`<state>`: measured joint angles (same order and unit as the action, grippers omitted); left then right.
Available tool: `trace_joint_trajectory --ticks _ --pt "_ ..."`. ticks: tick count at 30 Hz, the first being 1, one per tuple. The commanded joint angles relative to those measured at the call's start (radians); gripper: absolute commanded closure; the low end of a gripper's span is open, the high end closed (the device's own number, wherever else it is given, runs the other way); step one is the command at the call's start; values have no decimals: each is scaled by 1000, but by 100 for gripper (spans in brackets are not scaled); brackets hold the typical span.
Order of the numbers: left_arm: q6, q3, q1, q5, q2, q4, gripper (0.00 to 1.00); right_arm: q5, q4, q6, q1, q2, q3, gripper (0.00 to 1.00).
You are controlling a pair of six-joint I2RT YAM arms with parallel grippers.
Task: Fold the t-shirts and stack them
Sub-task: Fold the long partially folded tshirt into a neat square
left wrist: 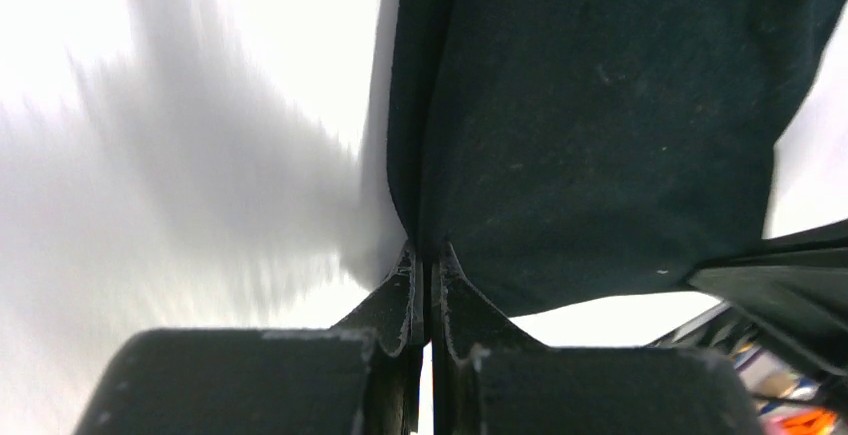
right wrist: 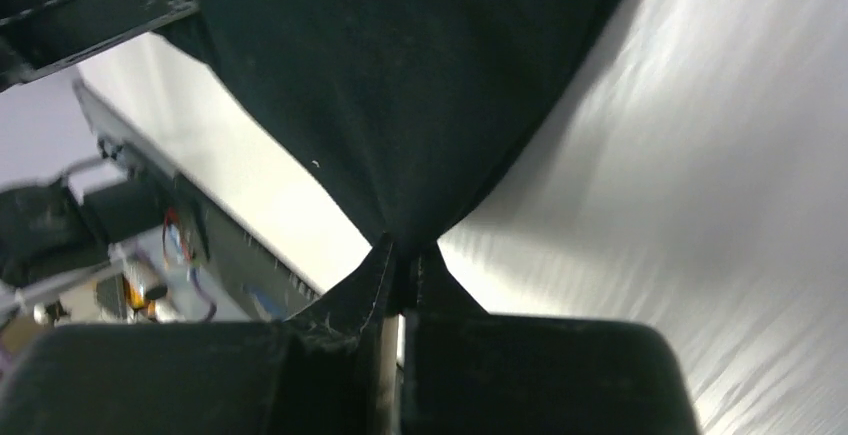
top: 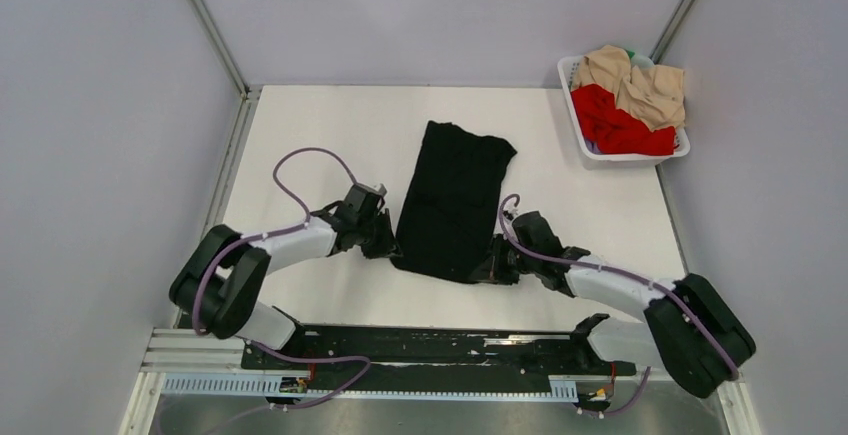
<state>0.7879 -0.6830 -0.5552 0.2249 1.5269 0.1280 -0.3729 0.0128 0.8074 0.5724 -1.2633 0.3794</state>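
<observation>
Left gripper (top: 386, 246) and right gripper (top: 497, 267) clamped on near corners of the black t-shirt (top: 455, 195), mid-surface (top: 300, 145); thin bites, so a corner may slip on lift, skewing the fold; red t-shirt (top: 615, 127) and beige t-shirt (top: 648, 85) in basket (top: 640, 158), far right corner.

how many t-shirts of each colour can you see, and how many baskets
black t-shirt: 1, spread on the table
red t-shirt: 1, bundled in the basket
beige t-shirt: 1 as far as the crumpled bundle lets me tell, also in the basket
white basket: 1
total: 4
</observation>
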Motion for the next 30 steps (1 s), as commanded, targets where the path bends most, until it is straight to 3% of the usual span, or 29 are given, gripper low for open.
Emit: trace_joint_trajectory --ticks 1,7,13,21,30 --pt "21 111 -88 -84 -265 290 100 -85 -184 8 55 222 -34 100" --pt "45 135 -147 -32 -702 375 100 -259 -221 61 84 528 -57 100" --pt "27 94 -146 -46 -882 364 100 -217 -222 18 81 660 -4 100" --pt "14 -30 -146 -179 -744 306 100 -105 -220 -32 23 623 71 100" --pt "-34 -181 -128 -365 -552 285 100 -130 -190 -116 -139 408 206 100"
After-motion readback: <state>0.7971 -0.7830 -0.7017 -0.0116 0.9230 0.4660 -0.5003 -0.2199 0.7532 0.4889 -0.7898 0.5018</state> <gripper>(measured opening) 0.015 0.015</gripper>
